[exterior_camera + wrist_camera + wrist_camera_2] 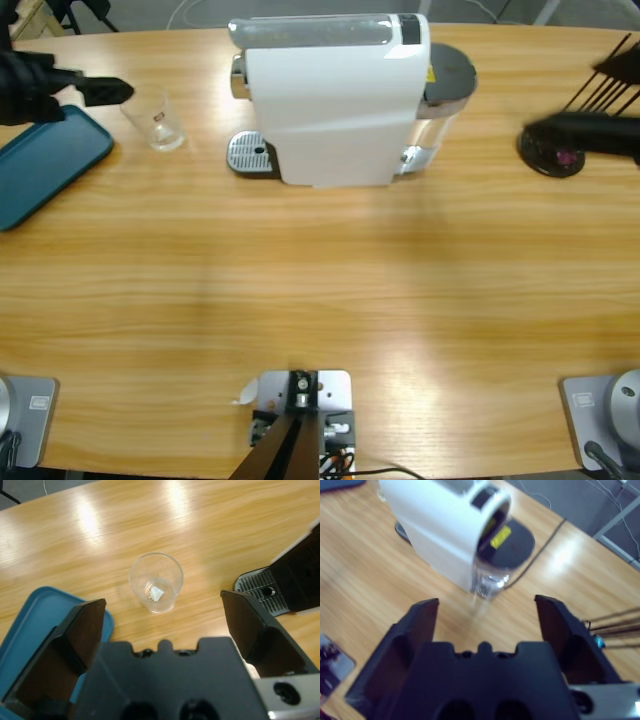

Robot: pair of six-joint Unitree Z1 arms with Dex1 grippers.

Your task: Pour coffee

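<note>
Lining up left hand [162, 625] on clear cup [156, 582], jaws spread wide, nothing gripped. Cup standing upright on worktop [320, 290] between blue tray [45, 165] and coffee machine [335, 95]; nothing in it but a small label. Advising: centring, closing gently mid-wall. Right hand [487, 625] spread too, facing the machine.

The front half of the table [320, 300] lies open from side to side. At the back, the coffee machine [335, 100] blocks the middle. On its left, the glass [155, 120] and blue tray [45, 165] leave a gap between them and the drip grate [250, 153].
</note>
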